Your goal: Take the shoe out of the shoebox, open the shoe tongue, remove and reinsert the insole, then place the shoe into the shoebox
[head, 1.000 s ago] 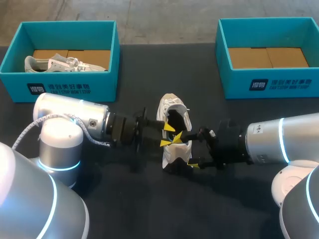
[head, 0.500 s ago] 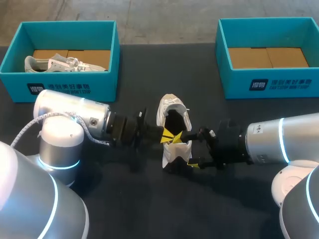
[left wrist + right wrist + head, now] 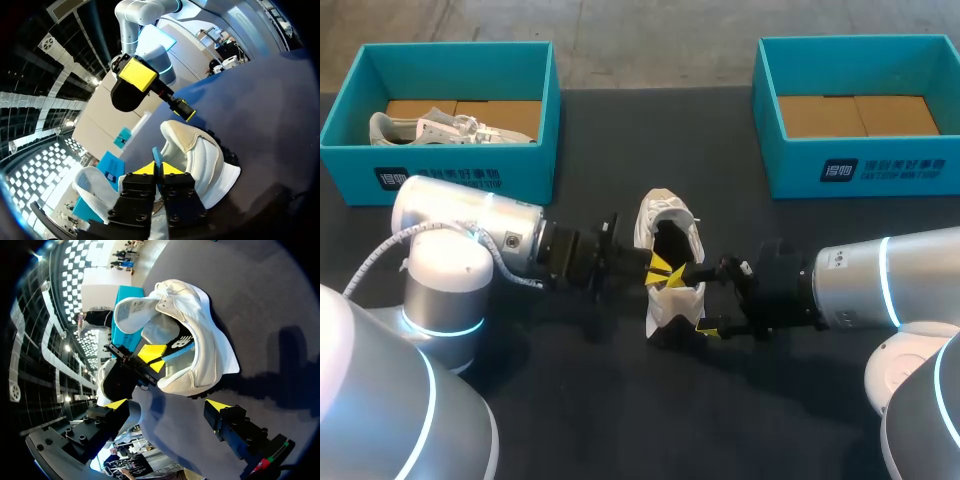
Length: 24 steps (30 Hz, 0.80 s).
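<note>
- At the middle of the surface (image 3: 570,400), the shoe (image 3: 672,305) lies out of its box with its tongue folded back, so we judge the insole step to be in hand.
- Our left claw (image 3: 159,168) reaches into the shoe's opening. Its yellow tips are pressed narrow on a thin blue edge that we take to be the insole (image 3: 175,352).
- Our right claw (image 3: 166,405) stands wide, holding nothing. The shoe sits just ahead of its spread fingers, at the side facing that arm. We cannot tell whether either finger touches the sole.
- We cannot tell from here whether the insole is on its way out or going back in. Most of it is hidden inside the shoe.
- If it is coming out, the next move calls for a steady pull up and away from the opening. The right claw would need to brace the shoe so that it does not drag along.
- If it is going in, the edge must be fed toward the toe and pressed flat.
- The empty shoebox (image 3: 880,170) on the right is well apart from the shoe and, we suppose, awaits it.
</note>
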Each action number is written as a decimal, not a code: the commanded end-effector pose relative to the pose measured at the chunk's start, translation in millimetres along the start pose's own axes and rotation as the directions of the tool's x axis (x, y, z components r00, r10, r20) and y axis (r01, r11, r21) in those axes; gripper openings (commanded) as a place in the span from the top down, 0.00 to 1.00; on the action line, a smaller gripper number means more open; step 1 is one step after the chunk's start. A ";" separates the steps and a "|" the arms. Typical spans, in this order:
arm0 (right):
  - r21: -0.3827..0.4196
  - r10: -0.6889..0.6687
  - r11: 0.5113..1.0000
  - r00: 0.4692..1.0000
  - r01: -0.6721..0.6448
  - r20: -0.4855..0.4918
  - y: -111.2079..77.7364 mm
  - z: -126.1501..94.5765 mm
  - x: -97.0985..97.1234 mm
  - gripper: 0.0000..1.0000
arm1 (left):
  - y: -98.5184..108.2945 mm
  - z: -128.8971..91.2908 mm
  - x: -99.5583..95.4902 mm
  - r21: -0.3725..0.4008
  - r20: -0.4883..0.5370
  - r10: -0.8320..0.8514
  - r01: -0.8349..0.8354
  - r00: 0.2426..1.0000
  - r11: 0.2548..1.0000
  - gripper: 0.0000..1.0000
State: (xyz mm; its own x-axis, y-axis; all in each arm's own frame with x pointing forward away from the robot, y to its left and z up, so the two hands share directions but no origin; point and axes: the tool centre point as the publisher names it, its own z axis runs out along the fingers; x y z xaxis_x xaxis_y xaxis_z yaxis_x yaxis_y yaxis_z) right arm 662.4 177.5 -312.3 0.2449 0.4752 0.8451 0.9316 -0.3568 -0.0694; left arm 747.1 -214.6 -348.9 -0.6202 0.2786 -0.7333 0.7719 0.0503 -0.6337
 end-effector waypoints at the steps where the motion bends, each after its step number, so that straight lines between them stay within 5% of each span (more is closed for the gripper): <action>1: -0.006 0.001 1.000 1.000 -0.001 0.008 -2.2 1.7 2.2 0.00 | -5.3 -5.3 -0.5 0.010 -0.001 -0.007 0.007 1.000 1.000 0.45; 4: -0.006 0.001 1.000 1.000 -0.001 0.008 -2.2 1.7 2.2 0.00 | -10.8 -9.7 -0.3 0.014 -0.001 -0.006 0.006 1.000 1.000 0.22; 10: -0.006 0.001 1.000 1.000 -0.001 0.008 -2.2 1.7 2.2 0.00 | -17.5 -19.0 -2.5 0.017 0.012 -0.015 0.015 1.000 1.000 0.24; 12: -0.006 0.001 1.000 1.000 -0.001 0.008 -2.2 1.7 2.2 0.00 | -19.5 -21.5 -4.2 0.011 0.010 -0.012 0.012 1.000 1.000 0.32; 14: -0.006 0.001 1.000 1.000 -0.001 0.008 -2.2 1.7 2.2 0.00 | -21.7 -23.5 -6.9 0.010 0.012 -0.016 0.016 1.000 1.000 0.59; 19: -0.007 0.000 1.000 1.000 0.000 0.008 -2.1 1.6 2.3 0.00 | -31.3 -27.8 -11.9 0.009 -0.014 -0.010 0.011 1.000 1.000 0.95; 24: -0.004 -0.002 1.000 1.000 0.003 0.006 -1.2 0.1 2.7 0.00 | -35.9 -31.7 -14.3 0.003 -0.035 -0.009 0.010 0.999 1.000 1.00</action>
State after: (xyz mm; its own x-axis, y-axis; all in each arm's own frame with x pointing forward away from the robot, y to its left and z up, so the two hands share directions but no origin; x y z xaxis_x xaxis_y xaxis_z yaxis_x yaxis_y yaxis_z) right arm 662.9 177.7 -311.5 0.2426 0.4751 0.8458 0.9319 -0.3564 -0.0671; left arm 733.4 -194.3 -313.7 -0.6227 0.2987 -0.7232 0.7659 0.0434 -0.6415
